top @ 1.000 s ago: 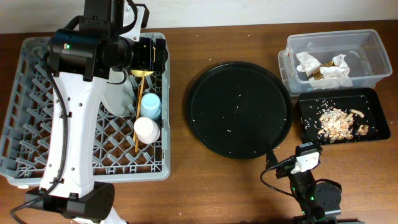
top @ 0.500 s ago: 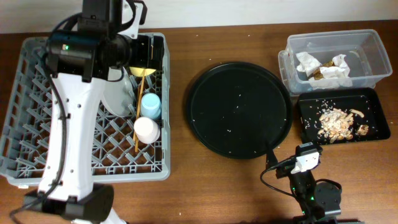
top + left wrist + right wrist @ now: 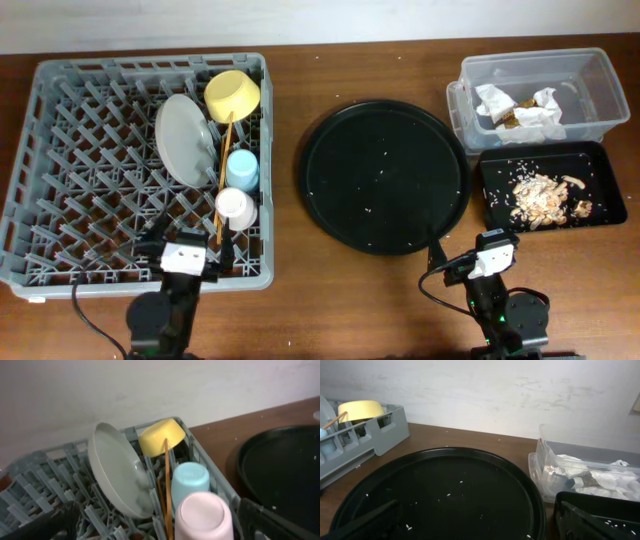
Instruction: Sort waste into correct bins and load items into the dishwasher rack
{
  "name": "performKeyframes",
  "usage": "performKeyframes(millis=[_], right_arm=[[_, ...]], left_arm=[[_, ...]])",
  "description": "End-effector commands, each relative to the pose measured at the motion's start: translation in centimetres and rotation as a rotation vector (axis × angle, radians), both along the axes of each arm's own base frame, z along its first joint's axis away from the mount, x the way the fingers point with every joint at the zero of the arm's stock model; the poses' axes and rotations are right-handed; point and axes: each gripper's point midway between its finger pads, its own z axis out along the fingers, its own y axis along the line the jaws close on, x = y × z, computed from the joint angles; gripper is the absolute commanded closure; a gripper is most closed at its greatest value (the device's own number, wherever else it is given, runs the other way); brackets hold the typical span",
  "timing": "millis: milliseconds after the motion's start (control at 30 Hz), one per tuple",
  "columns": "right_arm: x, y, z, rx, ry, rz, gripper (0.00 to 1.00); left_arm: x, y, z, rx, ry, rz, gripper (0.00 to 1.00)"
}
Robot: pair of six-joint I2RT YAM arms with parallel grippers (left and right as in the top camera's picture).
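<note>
Seen from overhead, the rack (image 3: 80, 150) holds the plate (image 3: 183, 138) on edge, the yellow bowl (image 3: 232, 95) at its far corner, the blue cup (image 3: 241, 168), the pink cup (image 3: 236, 208) and the chopsticks (image 3: 222, 170). The left gripper (image 3: 187, 250) sits at the rack's near rim, near the pink cup. The right gripper (image 3: 492, 245) is raised by the round tray (image 3: 385, 175), apart from the tub (image 3: 590, 75) of napkins (image 3: 520, 108) and the black tray (image 3: 600, 152) of scraps (image 3: 540, 195).

The left wrist view shows its fingers (image 3: 280, 522) spread wide and empty, with the pink cup ahead between them and untouched.

In the right wrist view the fingers (image 3: 590, 515) are likewise spread and hold nothing, with the round tray ahead.
</note>
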Motion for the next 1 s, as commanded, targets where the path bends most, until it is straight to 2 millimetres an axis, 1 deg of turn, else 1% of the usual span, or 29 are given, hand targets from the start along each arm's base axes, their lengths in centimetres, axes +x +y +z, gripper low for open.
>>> performKeyframes(millis=[0,33,100,167,967], right_arm=[[0.0,-0.2,-0.2,0.003,0.003,-0.009,0.02],[0.0,-0.2,-0.2,0.003,0.003,-0.009,0.02],[0.0,-0.2,-0.2,0.003,0.003,-0.01,0.02],[0.0,-0.2,-0.2,0.003,0.003,-0.009,0.01],[0.0,-0.2,-0.2,0.004,0.003,-0.009,0.02]], left_arm=[[-0.8,0.7,-1.6,0.04,-0.047,0.02,0.01],[-1.0,1.0,-1.7,0.04,-0.06,0.033,0.01],[-1.5,1.4,-3.0,0.04,-0.015,0.051,0.01],[-1.6,1.4,-2.7,0.036,-0.03,0.051,0.01],[-1.6,1.4,-2.7,0.036,-0.031,0.051,0.01]])
